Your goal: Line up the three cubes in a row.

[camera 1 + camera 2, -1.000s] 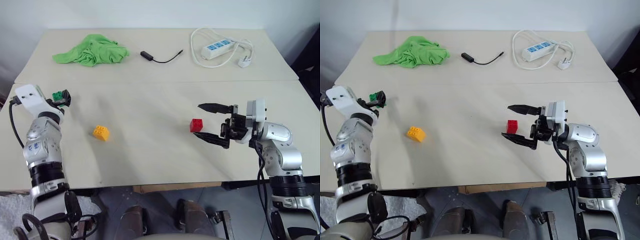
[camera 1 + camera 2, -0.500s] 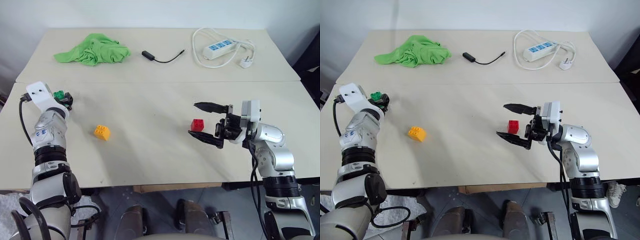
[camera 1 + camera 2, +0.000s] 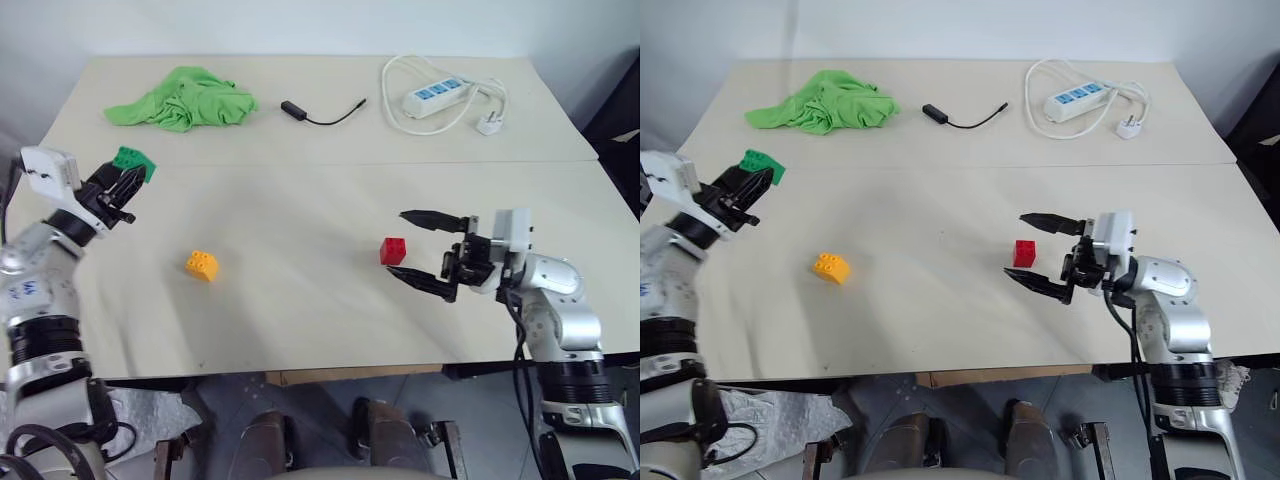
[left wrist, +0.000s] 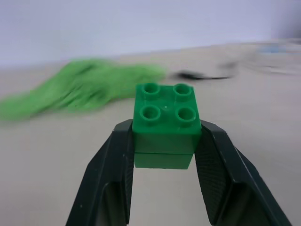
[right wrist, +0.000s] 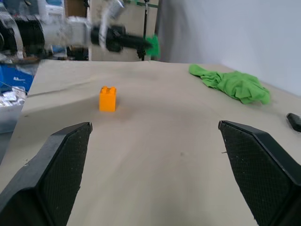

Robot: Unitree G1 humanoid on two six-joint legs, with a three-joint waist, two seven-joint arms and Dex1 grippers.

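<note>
Once left gripper (image 4: 164, 155) clamped green cube (image 4: 165, 123) and lifted it off table (image 3: 300, 300), 1 cube was in transit; right gripper (image 3: 428, 252) stayed wide open, empty, beside red cube (image 3: 393, 250).

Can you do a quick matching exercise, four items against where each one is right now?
Things
1. green studded plastic block
2. red studded plastic block
3. orange-yellow studded plastic block
4. crumpled green cloth

Places
A. on the table, just ahead of the open right gripper
B. far left part of the table
C. alone on the table, left of centre
D. clamped in the left gripper, off the table

Pairs: 1-D, 2-A, 3-C, 4-B
</note>
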